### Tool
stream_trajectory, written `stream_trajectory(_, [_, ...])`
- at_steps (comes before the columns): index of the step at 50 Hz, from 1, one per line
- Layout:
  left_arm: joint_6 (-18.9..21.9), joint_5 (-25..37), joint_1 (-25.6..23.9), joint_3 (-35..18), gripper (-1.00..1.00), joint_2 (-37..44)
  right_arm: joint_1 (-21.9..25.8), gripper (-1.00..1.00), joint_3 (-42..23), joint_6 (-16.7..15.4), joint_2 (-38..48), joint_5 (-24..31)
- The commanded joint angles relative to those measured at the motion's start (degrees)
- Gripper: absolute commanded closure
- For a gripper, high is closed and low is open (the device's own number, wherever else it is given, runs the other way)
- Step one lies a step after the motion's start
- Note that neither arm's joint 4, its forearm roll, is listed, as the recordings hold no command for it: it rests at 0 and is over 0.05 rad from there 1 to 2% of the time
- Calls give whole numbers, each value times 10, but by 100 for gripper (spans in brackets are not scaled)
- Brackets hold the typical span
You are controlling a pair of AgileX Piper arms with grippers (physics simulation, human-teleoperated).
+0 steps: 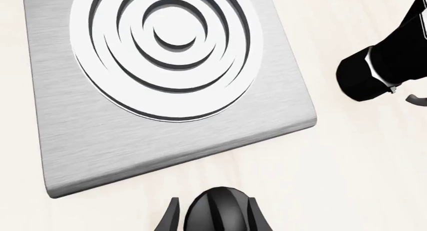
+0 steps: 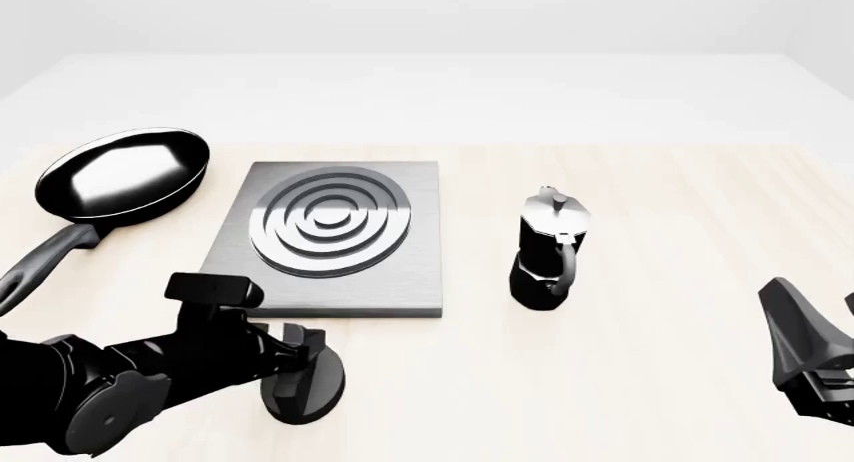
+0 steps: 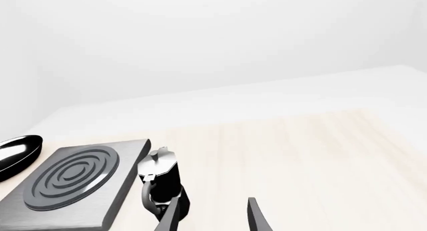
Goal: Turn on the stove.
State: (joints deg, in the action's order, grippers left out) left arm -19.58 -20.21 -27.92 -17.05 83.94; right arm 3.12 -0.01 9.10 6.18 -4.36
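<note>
The stove (image 2: 334, 237) is a flat brushed-grey slab with raised silver rings; it also shows in the left wrist view (image 1: 167, 81) and the right wrist view (image 3: 73, 178). Its black round knob (image 2: 304, 394) sits on the table just in front of the slab's near edge. My left gripper (image 2: 300, 362) is open, and its two fingers stand on either side of the knob (image 1: 217, 211) without closing on it. My right gripper (image 2: 817, 322) is open and empty at the near right, far from the stove; its fingertips (image 3: 175, 206) show in the right wrist view.
A black frying pan (image 2: 127, 172) lies left of the stove, its handle pointing toward the near left edge. A black-and-silver moka pot (image 2: 547, 247) stands upright right of the stove; it also shows in the left wrist view (image 1: 383, 61) and the right wrist view (image 3: 160, 183).
</note>
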Motion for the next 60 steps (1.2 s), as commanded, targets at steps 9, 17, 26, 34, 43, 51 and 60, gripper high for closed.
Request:
stream_trajectory(9, [30,8,52,1,-100,-18,2,-100,0,2,13,-12])
stream_trajectory(17, [28,5,55,2,-100,-15,3,-100,0,1,13,-12])
stream_trajectory(26, [30,4,59,6,-100,-17,3,-100,0,2,10,-9])
stream_trajectory(34, [31,27,55,5,-100,-50,3,-100,0,0,11,-10])
stream_trajectory(43, [56,98,85,-2,-100,-155,4,-100,0,-3,16,-15])
stream_trajectory(51, [91,141,113,8,-100,-252,6,-100,0,-4,14,-13])
stream_trajectory(60, [113,196,129,11,-100,-350,8,-100,0,-4,6,-7])
